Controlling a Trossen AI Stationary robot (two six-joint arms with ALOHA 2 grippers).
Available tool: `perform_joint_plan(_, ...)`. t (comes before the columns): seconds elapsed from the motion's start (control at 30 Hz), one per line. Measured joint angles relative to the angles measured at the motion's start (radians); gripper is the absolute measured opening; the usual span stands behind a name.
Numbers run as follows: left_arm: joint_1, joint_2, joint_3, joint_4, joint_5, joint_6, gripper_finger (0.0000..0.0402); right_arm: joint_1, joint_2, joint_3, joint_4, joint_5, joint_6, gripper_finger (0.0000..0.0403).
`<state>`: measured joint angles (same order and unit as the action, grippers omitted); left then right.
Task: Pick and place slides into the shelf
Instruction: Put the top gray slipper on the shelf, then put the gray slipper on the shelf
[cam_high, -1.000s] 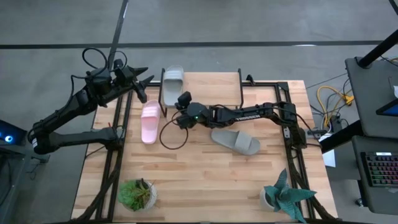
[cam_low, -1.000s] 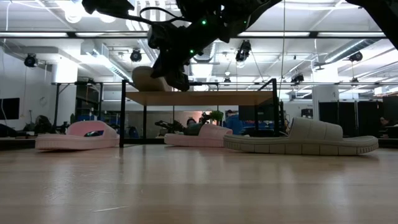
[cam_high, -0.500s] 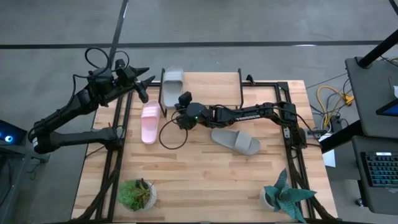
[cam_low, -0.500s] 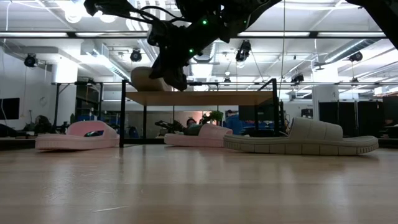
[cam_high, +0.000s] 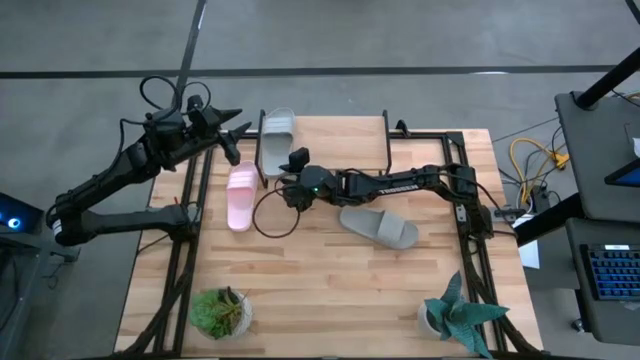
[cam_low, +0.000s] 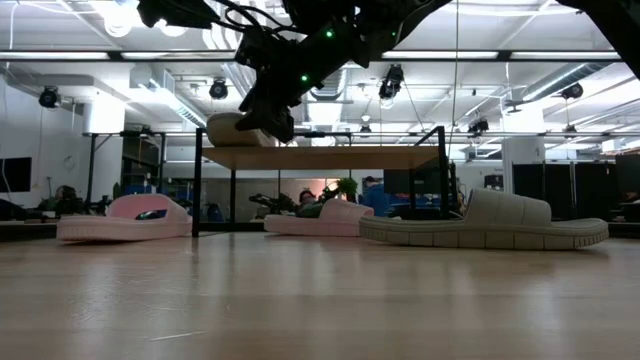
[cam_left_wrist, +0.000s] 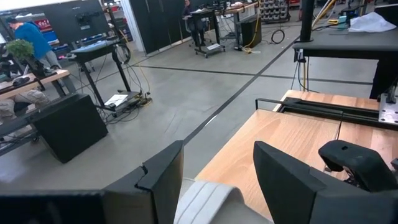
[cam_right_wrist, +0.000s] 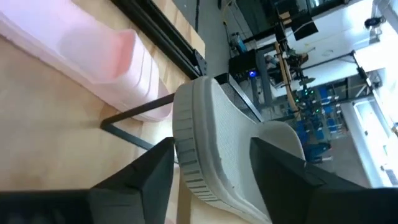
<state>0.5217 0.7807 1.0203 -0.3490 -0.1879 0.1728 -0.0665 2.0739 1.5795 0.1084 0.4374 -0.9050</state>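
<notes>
Matt ribbed foam slides, a wood-topped shelf on black metal legs.

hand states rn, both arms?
Left hand: open, empty, raised past the table's left edge near the shelf.
Right hand: open, straddling the grey slide lying on the shelf, not gripping it.

Table – shelf, 3 slides, 2 plants; shelf carries 1 grey slide
</notes>
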Motion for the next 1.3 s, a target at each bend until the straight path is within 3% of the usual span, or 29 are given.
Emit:
perform_joint_plan(0.27,0.0,0.028,0.0,-0.001,0.0,0.0,0.018,0.008,-0.001,0.035,0.004,0.001,0.093,0.0215)
perform_joint_plan(0.43,0.0,0.039,0.0,-0.001,-0.001,0.027,0.018,0.013,-0.005,0.04,-0.001,0.011,0.069,0.0215)
perform_joint_plan(0.6,0.0,0.028,-0.001,-0.001,-0.003,0.043,0.018,0.019,-0.08,0.041,-0.048,0.033,0.126,0.0215)
perform_joint_plan(0.67,0.0,0.02,-0.001,-0.001,-0.003,0.043,0.018,0.014,-0.143,0.039,-0.123,-0.019,0.218,0.0215)
perform_joint_plan(0.83,0.0,-0.004,-0.016,-0.008,-0.003,0.043,0.018,-0.027,-0.322,0.02,-0.354,-0.354,0.434,0.0215)
perform_joint_plan(0.93,0.0,-0.013,-0.024,-0.007,-0.003,0.044,0.018,-0.026,-0.426,-0.014,-0.431,-0.42,0.503,0.0215)
perform_joint_plan(1.07,0.0,-0.027,-0.049,-0.003,-0.003,0.044,0.018,0.016,-0.563,-0.106,-0.458,-0.362,0.513,0.0214)
perform_joint_plan(1.3,0.0,-0.051,-0.102,-0.006,-0.003,0.043,0.018,0.149,-0.789,-0.303,-0.472,-0.066,0.539,0.0214)
